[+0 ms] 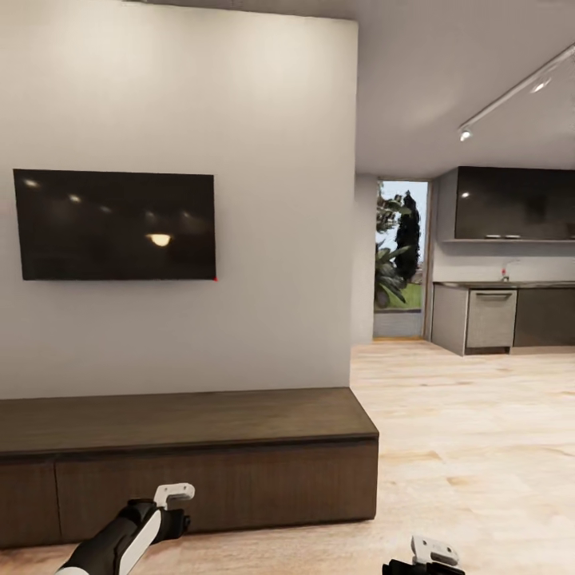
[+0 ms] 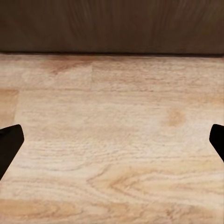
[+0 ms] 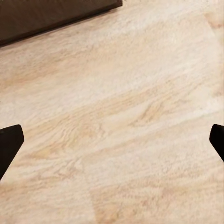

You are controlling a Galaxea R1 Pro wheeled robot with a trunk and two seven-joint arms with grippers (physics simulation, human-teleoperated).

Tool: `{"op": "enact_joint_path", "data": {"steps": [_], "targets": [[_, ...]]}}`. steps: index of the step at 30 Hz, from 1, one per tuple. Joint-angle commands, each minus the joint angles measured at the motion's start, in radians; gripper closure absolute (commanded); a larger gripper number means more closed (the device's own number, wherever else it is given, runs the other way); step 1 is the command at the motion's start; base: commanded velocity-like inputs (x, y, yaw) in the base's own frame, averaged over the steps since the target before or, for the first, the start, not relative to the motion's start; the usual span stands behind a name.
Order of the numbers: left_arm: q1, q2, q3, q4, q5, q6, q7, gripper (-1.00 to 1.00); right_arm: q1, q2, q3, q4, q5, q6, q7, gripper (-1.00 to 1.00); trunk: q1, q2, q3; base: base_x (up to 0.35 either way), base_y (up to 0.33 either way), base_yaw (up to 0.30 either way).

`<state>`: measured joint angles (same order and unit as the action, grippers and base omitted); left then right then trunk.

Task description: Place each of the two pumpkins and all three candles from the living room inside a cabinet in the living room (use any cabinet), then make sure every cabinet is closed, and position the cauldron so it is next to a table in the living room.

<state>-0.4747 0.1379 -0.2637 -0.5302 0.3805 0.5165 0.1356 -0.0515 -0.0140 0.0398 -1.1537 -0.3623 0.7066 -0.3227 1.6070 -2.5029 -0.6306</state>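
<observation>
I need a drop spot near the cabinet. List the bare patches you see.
The cabinet top is bare end to end beneath the TV. The wood floor is open from the cabinet's right end toward the kitchen units. Both pincers hang over bare floor. Nothing crowded.

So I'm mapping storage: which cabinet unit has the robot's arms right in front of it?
The long low dark-brown wooden cabinet under the black wall television; the grey kitchen cupboards stand far off.

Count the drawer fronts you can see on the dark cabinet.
2: a narrow front at the head view's left edge, a wide one beside it. More may lie past the frame.
</observation>
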Motion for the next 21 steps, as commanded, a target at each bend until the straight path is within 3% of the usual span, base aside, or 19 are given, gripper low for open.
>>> {"op": "enact_joint_path", "data": {"steps": [1,15,21], "targets": [[0.000,0.002,-0.009,0.002,0.011,0.001,0.008,-1.00,-0.001,-0.001,0.003,0.000,-0.010,0.002,-0.010,-1.00,-0.001,0.000,0.001,0.000,0.000,0.000],[0.001,0.002,-0.013,0.010,0.010,-0.014,0.009,-1.00,-0.001,-0.001,0.004,0.033,-0.010,0.002,-0.010,-1.00,-0.007,0.003,0.032,0.000,0.000,0.000],[0.001,0.001,-0.014,0.014,0.010,-0.020,0.009,-1.00,-0.001,-0.001,0.006,0.045,-0.010,-0.011,-0.010,-1.00,-0.030,0.045,0.041,0.000,0.000,0.000]]}}
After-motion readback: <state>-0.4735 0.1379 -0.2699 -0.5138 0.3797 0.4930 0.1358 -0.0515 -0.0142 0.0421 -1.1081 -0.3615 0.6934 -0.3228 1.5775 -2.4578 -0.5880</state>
